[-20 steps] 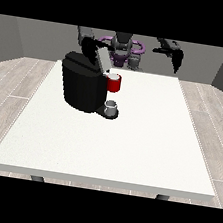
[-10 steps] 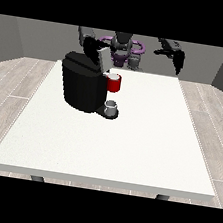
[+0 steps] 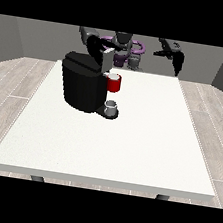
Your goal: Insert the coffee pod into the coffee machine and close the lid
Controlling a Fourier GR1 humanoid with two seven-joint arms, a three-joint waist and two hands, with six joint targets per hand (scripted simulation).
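Observation:
The black coffee machine [image 3: 82, 86] stands on the white table [image 3: 128, 146] at the left of its far half. At its front sits a red pod holder [image 3: 114, 84] with a pale round top, and below that a small grey cup [image 3: 111, 106]. The grey lid [image 3: 107, 60] stands tilted up at the machine's top. The hand at the view's left [image 3: 95, 46] is right behind and above the lid, touching or nearly touching it. The hand at the view's right [image 3: 175, 56] hangs in the air over the table's far right edge, fingers relaxed and holding nothing.
The robot's torso [image 3: 124, 47] with purple parts rises behind the table's far edge. Wooden floor surrounds the table, and grey walls stand behind.
The hand at the view's left has shifted slightly at the lid. The hand at the view's right has barely moved. The machine and cup stay put.

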